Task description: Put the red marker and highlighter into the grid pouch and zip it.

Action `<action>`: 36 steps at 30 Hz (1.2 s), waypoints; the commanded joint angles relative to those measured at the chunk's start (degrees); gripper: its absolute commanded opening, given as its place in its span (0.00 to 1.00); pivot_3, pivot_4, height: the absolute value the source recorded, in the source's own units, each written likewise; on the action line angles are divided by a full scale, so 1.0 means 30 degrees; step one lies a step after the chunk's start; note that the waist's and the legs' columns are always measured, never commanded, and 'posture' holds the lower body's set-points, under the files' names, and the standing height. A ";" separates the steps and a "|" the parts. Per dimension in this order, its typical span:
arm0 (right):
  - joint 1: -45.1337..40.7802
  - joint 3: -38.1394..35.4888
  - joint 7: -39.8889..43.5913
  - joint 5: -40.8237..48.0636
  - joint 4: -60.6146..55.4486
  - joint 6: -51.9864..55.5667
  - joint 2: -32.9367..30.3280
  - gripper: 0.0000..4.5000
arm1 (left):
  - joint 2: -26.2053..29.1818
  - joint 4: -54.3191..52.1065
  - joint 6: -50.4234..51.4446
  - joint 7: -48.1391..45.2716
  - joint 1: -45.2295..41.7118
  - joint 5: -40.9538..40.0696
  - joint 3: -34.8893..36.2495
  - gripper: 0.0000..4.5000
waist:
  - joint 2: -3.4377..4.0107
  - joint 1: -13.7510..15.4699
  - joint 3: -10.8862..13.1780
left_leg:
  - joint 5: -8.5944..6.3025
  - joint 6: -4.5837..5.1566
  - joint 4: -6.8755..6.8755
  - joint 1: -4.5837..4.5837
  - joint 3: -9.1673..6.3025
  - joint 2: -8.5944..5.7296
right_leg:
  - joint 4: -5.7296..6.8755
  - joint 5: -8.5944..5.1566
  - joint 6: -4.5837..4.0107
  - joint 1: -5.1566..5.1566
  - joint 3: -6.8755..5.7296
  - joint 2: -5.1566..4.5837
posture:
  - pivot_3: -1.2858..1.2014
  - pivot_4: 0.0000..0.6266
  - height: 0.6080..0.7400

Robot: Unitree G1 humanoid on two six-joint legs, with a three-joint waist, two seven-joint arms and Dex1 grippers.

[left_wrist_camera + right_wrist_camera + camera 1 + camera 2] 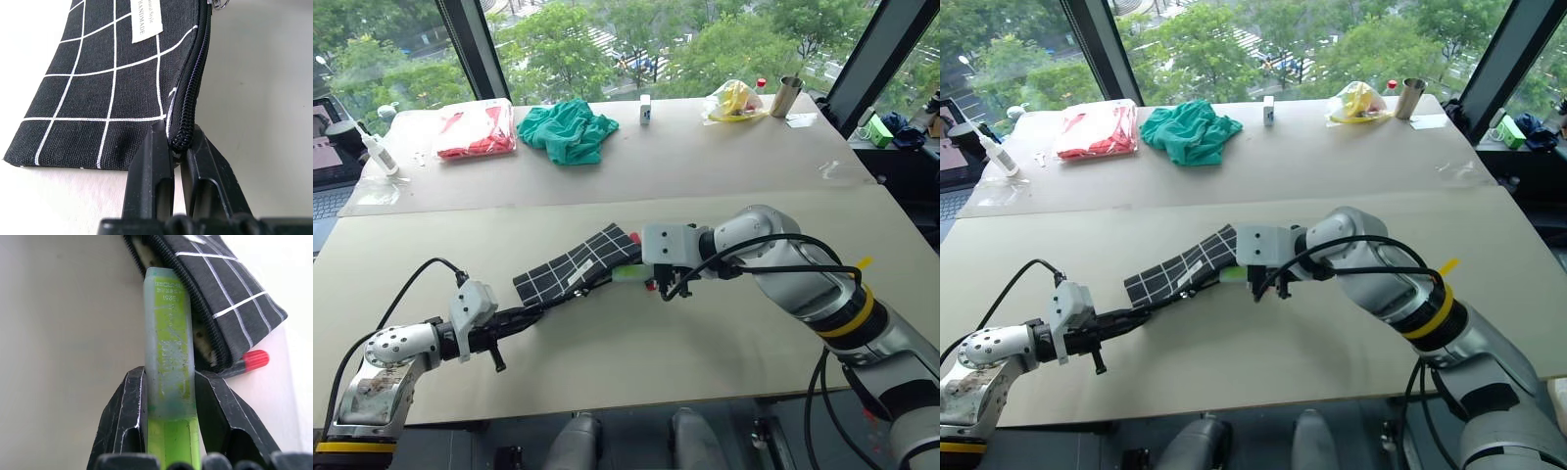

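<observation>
The grid pouch (576,265) lies flat on the pale table (636,343), a bit to the left of the middle, slanting up to the right. Its zipper edge is partly open.

The left pincer (178,147) is pinched tight on the near end of the pouch, right at the end of the zipper. Its two black fingers (151,166) squeeze the fabric between them.

The right pincer (168,387) holds the highlighter (168,352). The two fingers press on both sides of its light green body, so they are only part way closed. The front end of the highlighter touches the open mouth of the pouch and pokes just inside the zipper.

The red marker (254,360) shows its red tip and part of its dark barrel. It peeks out from under the corner of the pouch, just beside the highlighter. Whether it is inside the pouch or under it, I cannot tell.

Far back on the table are a red packet (475,132) in clear plastic, a green cloth (568,129), a small white box (645,110), a yellow bag (734,100) and a metal cup (787,96).
</observation>
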 commanded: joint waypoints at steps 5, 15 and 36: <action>-0.0906 0.0172 -0.0205 -0.1181 0.0667 -0.0602 0.0822 0.22 | 0.0430 -0.1156 0.0267 0.0963 -0.0028 0.1927 -0.1699 0.00 | 0.0001 0.0016 -0.0001 | 0.0000 -0.0001 0.0000 0.0003 -0.0003 -0.0006 | -0.0003 0.0000 0.0000 0.0006 0.0000 0.0000 | 0.52 0.24 1.00; -0.0933 0.1923 -0.1017 -0.3732 0.2016 -0.1779 0.2579 0.22 | -0.0226 -0.1405 0.0935 0.2008 -0.1239 0.1954 -0.2139 0.00 | 0.0001 0.0007 -0.0001 | 0.0010 -0.0017 0.0005 0.0005 -0.0005 -0.0016 | 0.0028 0.0000 0.0000 0.0001 0.0001 -0.0002 | 0.52 0.24 1.00; 0.0501 0.0020 -0.1819 -0.4240 0.4113 -1.0708 0.2685 0.22 | -0.0642 -0.2129 0.1708 0.1536 -0.1525 -0.0164 -0.1495 0.00 | 0.0000 -0.0101 0.0000 | 0.0108 -0.0185 0.0003 -0.0001 -0.0016 -0.0019 | 0.0036 0.0000 0.0001 -0.0006 -0.0001 0.0000 | 0.52 0.24 1.00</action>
